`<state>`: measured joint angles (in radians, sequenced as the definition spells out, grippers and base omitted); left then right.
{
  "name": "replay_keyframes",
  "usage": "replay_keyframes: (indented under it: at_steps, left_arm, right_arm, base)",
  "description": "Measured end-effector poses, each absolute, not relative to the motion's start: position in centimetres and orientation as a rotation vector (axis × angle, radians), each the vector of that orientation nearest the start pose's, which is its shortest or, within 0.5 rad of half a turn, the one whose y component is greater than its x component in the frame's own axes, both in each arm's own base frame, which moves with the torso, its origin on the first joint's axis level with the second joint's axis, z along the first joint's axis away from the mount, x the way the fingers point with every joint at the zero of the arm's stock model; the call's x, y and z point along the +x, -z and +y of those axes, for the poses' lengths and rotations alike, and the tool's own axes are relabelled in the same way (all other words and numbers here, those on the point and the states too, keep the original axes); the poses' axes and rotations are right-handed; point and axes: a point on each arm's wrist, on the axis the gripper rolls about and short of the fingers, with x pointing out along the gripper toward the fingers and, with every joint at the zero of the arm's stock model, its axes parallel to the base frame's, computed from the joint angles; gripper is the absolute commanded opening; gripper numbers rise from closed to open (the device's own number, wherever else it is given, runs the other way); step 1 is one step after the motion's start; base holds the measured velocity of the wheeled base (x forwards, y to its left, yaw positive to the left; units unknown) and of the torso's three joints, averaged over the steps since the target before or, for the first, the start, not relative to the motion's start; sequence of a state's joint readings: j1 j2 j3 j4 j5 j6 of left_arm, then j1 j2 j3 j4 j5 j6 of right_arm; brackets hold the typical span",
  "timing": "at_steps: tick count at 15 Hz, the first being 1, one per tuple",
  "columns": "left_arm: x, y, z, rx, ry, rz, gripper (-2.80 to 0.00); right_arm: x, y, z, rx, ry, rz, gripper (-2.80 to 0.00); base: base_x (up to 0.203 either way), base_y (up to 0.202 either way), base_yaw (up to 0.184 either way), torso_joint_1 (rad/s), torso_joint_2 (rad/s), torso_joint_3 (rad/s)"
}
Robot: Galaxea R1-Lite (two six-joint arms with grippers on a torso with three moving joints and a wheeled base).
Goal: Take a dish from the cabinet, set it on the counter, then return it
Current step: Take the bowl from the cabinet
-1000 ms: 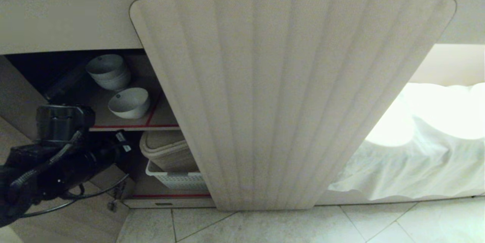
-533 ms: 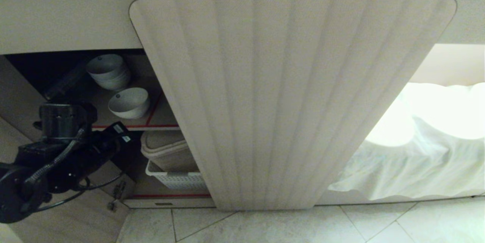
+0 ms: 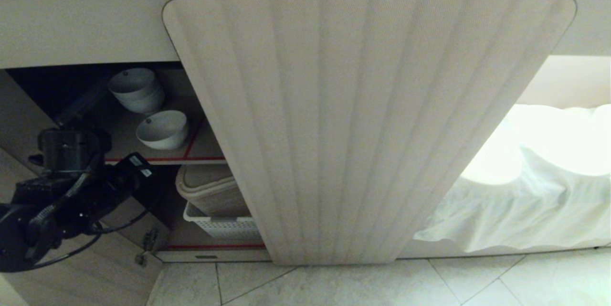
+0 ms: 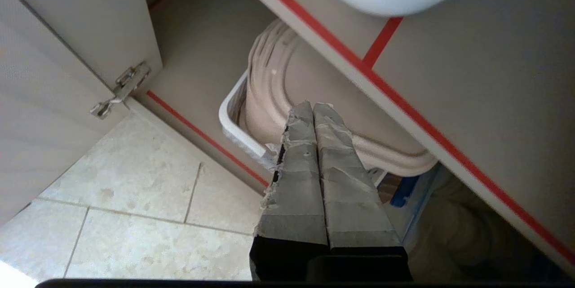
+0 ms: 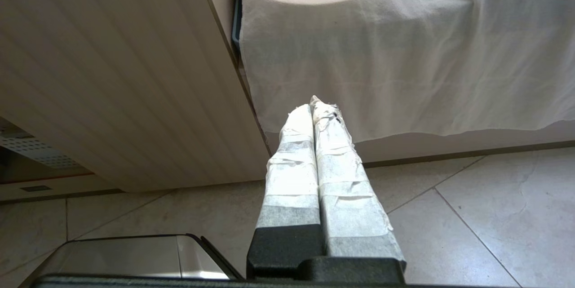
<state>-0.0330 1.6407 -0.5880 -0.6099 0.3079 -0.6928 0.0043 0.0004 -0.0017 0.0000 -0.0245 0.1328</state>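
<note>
Since a second ago your left gripper (image 4: 313,107) swung: its tip kept to about the same height, just under the upper shelf's red edge, while the wrist drifted a little away from the bowl (image 3: 163,129). Its fingers were pressed together, with nothing between them. The bowl stood on the shelf inside the cabinet (image 3: 367,124), near the front edge and beside a red divider line, with a stack of bowls (image 3: 136,89) behind it; the gripper was below and to the side of it, apart from it. Below the shelf a basket (image 3: 219,225) held something beige. No part of the counter's top surface showed. You had the right gripper (image 5: 315,103) parked low over the floor, off to the far side of the closed door, its fingers together too. My reading: you were lining up to reach for the bowl, so the fetch had not begun. You would need to spread the fingers and lift above the shelf edge before going in.
</note>
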Motion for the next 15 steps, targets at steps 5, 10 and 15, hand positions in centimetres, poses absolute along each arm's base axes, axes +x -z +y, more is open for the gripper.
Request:
replay_keyframes:
  at_steps: [5,10,15]
  left_arm:
    - [26.61,-14.76,-0.19,-0.610,-0.392,0.274,-2.80]
    - [26.31,-14.96,-0.20,-0.610,-0.393,0.270,-2.80]
    - [26.16,-15.01,-0.15,-0.613,-0.393,0.266,-2.80]
  right_arm:
    - [-2.29,-7.60,-0.06,0.133,0.020,-0.003,-2.80]
    - [-2.29,-7.60,-0.06,0.133,0.020,-0.003,-2.80]
    - [-2.29,-7.60,-0.06,0.133,0.020,-0.003,-2.80]
  base:
    - [0.000,0.000,0.000,0.000,0.00,0.000]
    - [0.000,0.000,0.000,0.000,0.00,0.000]
    - [0.000,0.000,0.000,0.000,0.00,0.000]
